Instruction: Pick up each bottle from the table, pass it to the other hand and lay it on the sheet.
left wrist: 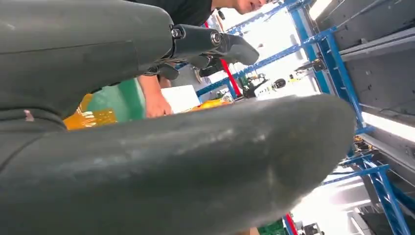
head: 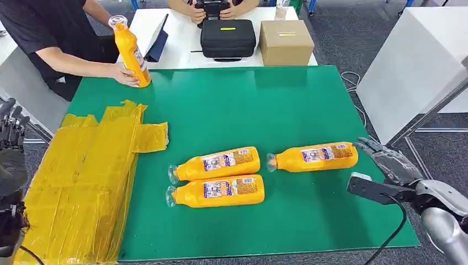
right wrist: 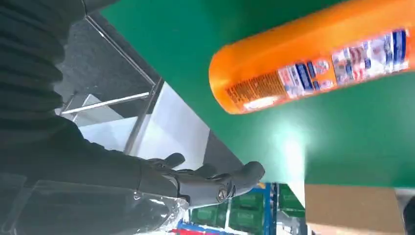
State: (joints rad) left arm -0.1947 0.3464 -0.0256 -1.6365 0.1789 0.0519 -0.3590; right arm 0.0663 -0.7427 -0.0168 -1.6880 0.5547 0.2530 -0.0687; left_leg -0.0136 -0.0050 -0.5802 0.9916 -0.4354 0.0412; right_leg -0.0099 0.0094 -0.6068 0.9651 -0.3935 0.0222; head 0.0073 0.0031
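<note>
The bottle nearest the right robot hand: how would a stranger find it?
On the green table, three orange bottles lie flat. Two lie paired; the third lies alone toward the right edge, its base by the open right robot hand.

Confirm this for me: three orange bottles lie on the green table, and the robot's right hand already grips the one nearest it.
Not quite. Three orange bottles do lie on the green table, but the right hand grips nothing. In the head view its fingers are spread just beside the base of the nearest bottle, and the right wrist view shows bare green between hand and bottle.
</note>
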